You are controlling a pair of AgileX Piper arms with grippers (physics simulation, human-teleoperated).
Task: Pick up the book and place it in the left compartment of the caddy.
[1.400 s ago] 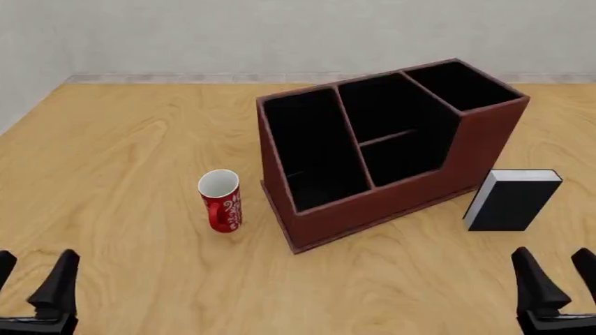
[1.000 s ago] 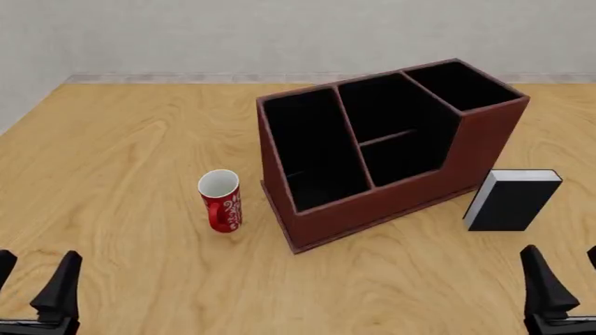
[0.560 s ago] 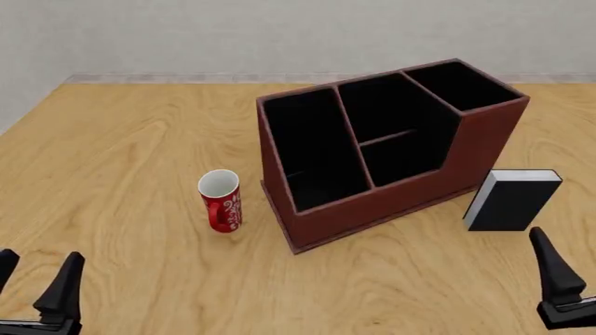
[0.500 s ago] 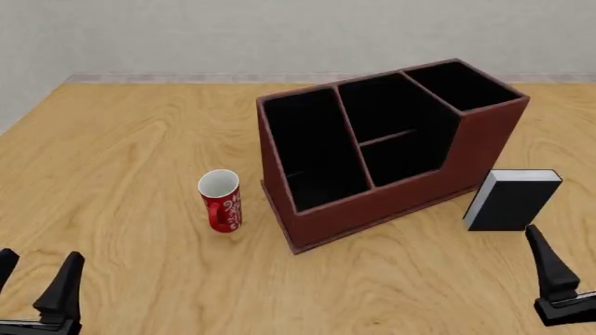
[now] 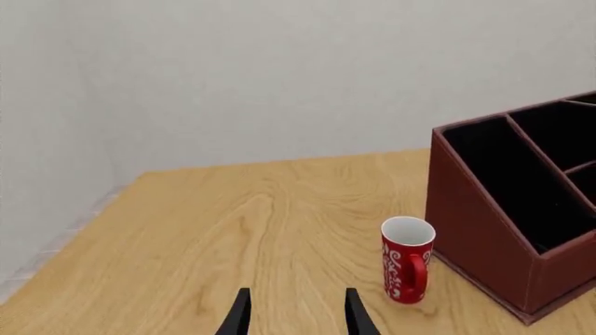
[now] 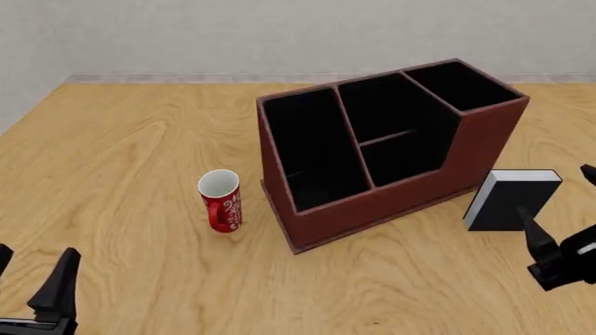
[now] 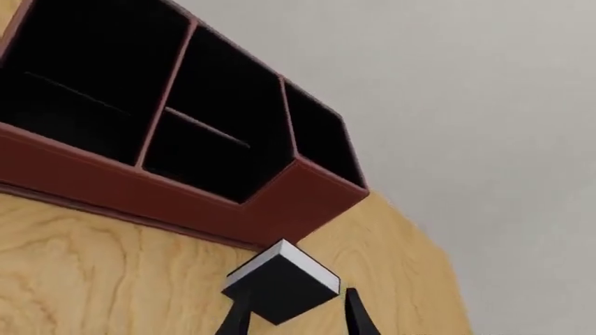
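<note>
Since the earlier frame our right gripper (image 6: pixel 559 213), fingers spread and empty, has swung up beside the book (image 6: pixel 510 200) standing at the caddy's (image 6: pixel 391 199) right end, so we are mid-approach and must next straddle it.

Wood-grain table (image 6: pixel 139 139), matt caddy (image 6: pixel 391 199), glossy mug (image 6: pixel 222 202)

You see a red ceramic mug with white patterning (image 6: pixel 220 200) standing upright on a light wooden table (image 6: pixel 130 153), white interior showing.
</note>
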